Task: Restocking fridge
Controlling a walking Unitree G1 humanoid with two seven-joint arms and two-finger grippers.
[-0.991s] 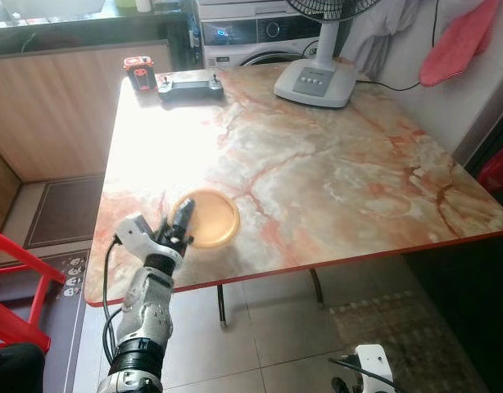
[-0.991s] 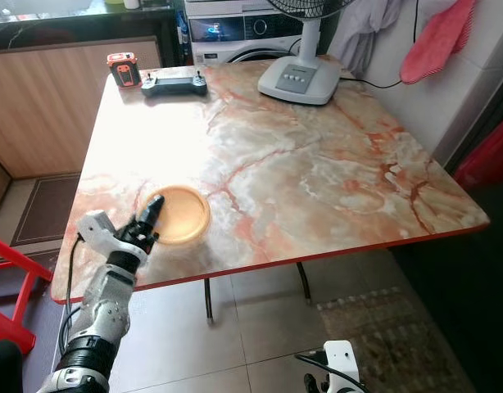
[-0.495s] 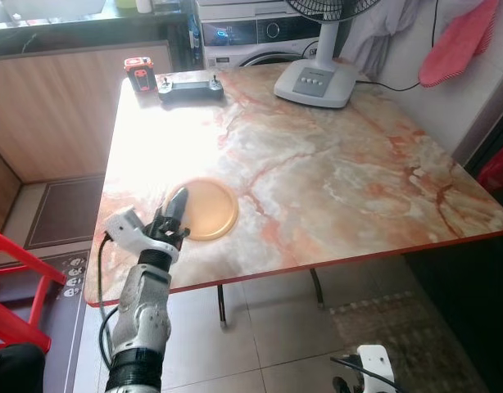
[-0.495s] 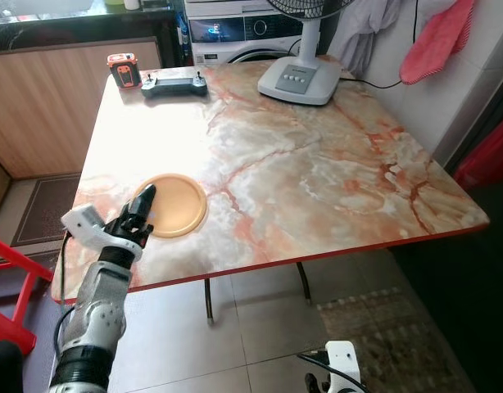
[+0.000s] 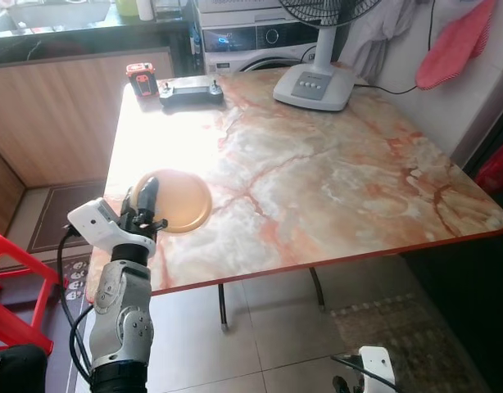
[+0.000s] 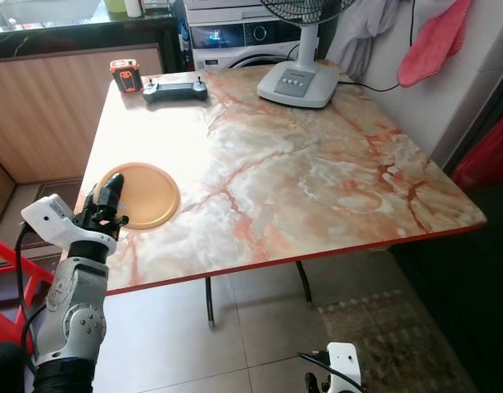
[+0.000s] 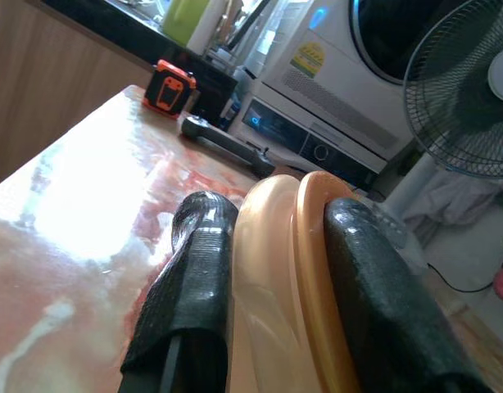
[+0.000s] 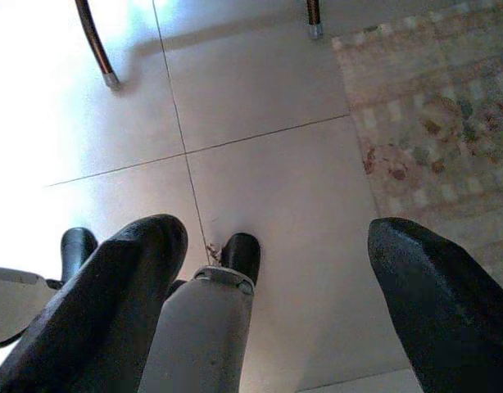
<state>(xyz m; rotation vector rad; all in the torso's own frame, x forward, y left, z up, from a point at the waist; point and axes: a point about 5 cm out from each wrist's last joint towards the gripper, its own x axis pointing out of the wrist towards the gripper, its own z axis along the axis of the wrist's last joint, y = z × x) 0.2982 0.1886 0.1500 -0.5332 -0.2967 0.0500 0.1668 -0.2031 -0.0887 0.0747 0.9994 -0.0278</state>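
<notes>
Orange-lidded tub pinched at rim by left gripper over marble table edge; right gripper spread wide

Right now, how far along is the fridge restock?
Done: the left gripper is shut on the orange-lidded tub's rim, at the marble table's near-left edge. In hand: that tub. Left: carrying it to a fridge and putting it in. The right gripper hangs open above the floor.
</notes>
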